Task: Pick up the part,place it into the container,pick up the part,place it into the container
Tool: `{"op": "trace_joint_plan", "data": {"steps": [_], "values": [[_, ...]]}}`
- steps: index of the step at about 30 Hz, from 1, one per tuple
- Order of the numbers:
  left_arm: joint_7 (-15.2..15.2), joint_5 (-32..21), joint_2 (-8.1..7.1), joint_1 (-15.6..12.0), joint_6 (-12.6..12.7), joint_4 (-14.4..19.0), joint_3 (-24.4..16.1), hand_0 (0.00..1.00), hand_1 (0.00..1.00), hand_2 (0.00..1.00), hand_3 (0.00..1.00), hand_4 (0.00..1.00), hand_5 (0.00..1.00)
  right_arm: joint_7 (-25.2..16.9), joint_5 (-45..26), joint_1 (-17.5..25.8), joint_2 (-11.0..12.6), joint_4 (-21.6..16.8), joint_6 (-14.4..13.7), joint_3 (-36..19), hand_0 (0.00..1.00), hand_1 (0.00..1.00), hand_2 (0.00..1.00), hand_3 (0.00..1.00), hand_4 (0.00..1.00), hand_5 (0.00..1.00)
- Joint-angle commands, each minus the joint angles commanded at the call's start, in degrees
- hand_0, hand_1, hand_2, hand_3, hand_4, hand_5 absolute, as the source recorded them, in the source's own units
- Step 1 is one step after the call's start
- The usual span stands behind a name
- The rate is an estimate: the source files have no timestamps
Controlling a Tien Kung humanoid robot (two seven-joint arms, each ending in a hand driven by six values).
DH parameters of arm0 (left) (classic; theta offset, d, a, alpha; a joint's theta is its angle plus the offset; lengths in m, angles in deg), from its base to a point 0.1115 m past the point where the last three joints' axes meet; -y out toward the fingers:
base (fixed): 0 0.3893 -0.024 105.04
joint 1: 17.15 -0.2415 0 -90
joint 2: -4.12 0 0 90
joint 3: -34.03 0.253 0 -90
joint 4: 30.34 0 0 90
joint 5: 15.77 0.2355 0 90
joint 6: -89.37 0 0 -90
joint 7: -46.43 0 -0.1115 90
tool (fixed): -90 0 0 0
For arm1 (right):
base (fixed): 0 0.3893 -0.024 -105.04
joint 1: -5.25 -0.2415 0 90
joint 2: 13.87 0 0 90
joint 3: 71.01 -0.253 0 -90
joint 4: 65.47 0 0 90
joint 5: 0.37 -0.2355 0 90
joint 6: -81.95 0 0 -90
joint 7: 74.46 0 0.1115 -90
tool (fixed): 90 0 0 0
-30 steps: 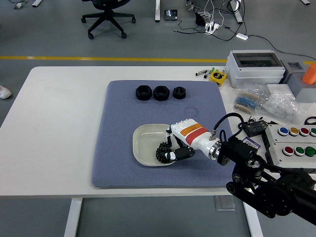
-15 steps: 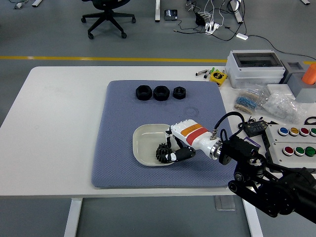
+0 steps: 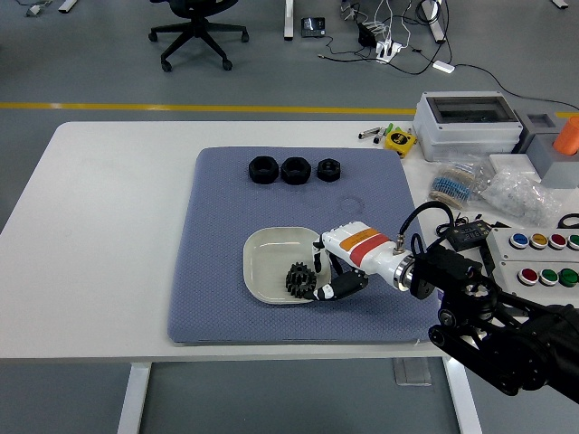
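Observation:
A black toothed gear (image 3: 297, 278) lies inside the shallow white bowl (image 3: 262, 256), close to its right rim. My right hand (image 3: 333, 287) sits just right of the gear, over the bowl's edge, with its fingers (image 3: 344, 287) loosely spread and nothing in them. Three black nut-shaped parts stand in a row at the back of the grey-blue mat (image 3: 217, 298): one on the left (image 3: 261, 169), one in the middle (image 3: 295, 169), a smaller one on the right (image 3: 327, 169). The left arm does not show.
On the table to the right of the mat are a button box (image 3: 541, 260), bags of small parts (image 3: 488, 188), a grey lidded case (image 3: 468, 124) and cables. White tabletop extends to the left of the mat.
The right hand has let go of the gear and drawn back to the right. The gear now rests in the bowl instead of between the fingers.

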Motion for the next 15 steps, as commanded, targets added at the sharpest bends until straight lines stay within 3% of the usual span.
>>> {"op": "trace_joint_plan", "data": {"steps": [9, 15], "values": [[-0.02, 0.34, 0.04, -0.08, 0.02, -0.01, -0.16, 0.745, 0.7, 0.662, 0.581, 0.642, 0.611, 0.46, -0.56, 1.15, 1.14, -0.87, -0.52, -4.59, 0.163, 0.137, 0.248, 0.452, 0.998, 0.658], [0.08, -0.1, 0.06, 0.11, 0.07, -0.02, 0.11, 0.744, 0.701, 0.661, 0.581, 0.642, 0.611, 2.17, -2.25, 2.87, 1.71, -1.98, -3.67, -9.09, 0.152, 0.137, 0.249, 0.446, 0.998, 0.656]]}}
